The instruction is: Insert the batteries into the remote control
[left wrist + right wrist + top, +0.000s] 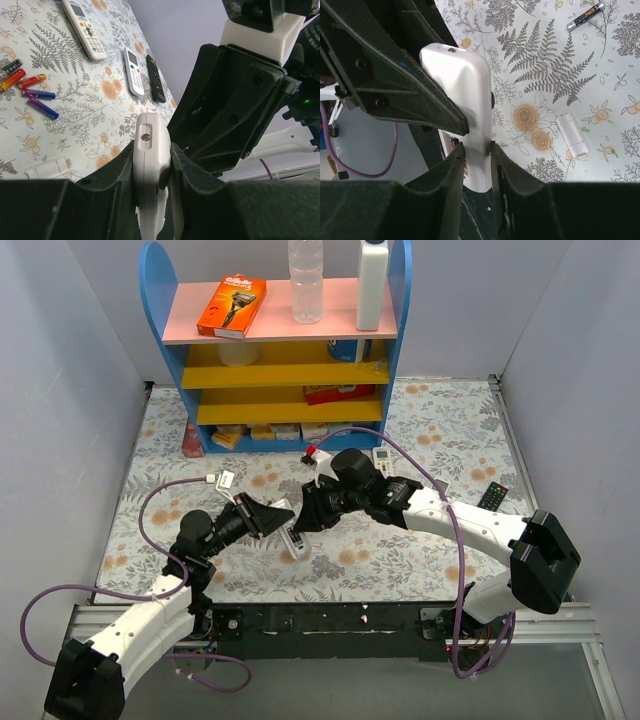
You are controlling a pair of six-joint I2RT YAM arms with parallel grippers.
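Lifted off the flowered table (450, 430), near the front middle, between the two arms: the remote control (296, 541), slim and white.

Gripped from the left by the left gripper (152, 155), narrowed to the width of the casing, one finger pressed on each long side, with a small screw hole at the end facing the wrist camera. Gripped from the right as well by the right gripper (476, 150), likewise drawn in tight on the casing's edges, just beside the other's fingers. Which way the battery bay faces: cannot tell.

Seen from the left wrist, left to right:
- loose batteries (31, 80), dark, red and purple, in a cluster flat on the table, well apart from the held casing
- a small white flat piece (47, 167), nearer
- a long white remote (82, 27) with buttons
- a shorter white remote (133, 71)
- a black remote (155, 78), just beside it

Seen from the right wrist: a single dark battery (585, 16), far off at the top right.

At the back: a blue shelf (155, 320), topped by an orange box (232, 306), a clear bottle (306, 285) and a white bottle (372, 290).
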